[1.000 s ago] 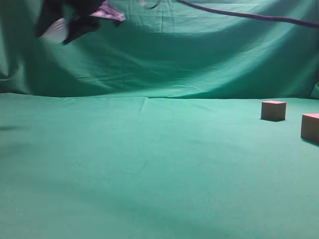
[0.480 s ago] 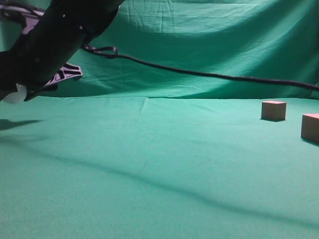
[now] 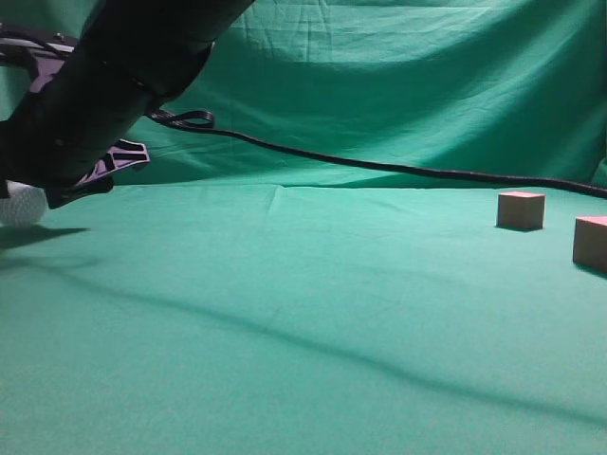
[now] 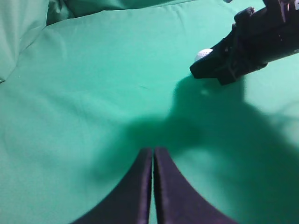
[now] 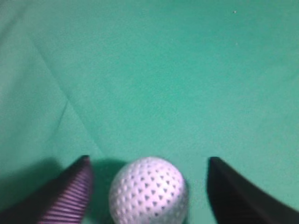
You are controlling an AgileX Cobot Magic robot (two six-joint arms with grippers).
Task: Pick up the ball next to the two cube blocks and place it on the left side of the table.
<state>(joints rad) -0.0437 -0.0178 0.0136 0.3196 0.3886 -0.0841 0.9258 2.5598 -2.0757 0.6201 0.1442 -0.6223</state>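
Observation:
The white dimpled ball [image 5: 148, 191] lies on the green table [image 5: 154, 70] between the fingers of my right gripper [image 5: 149, 160], which is open with a gap on each side of the ball. In the exterior view the right arm [image 3: 104, 85] reaches across to the far left, where the ball [image 3: 21, 204] sits at the table's left edge. The two cube blocks [image 3: 521, 209] [image 3: 591, 243] stand at the far right. My left gripper [image 4: 153, 151] is shut and empty above bare cloth; its view shows the ball [image 4: 202, 54] under the right gripper [image 4: 233, 51].
A black cable [image 3: 398, 169] hangs from the right arm across the green backdrop to the right edge. The cloth between the ball and the cubes [image 3: 303, 284] is slightly creased and carries the arm's shadow.
My right arm has come down from the upper left to the table's left side, lowering the ball onto the cloth. The cubes have not moved.

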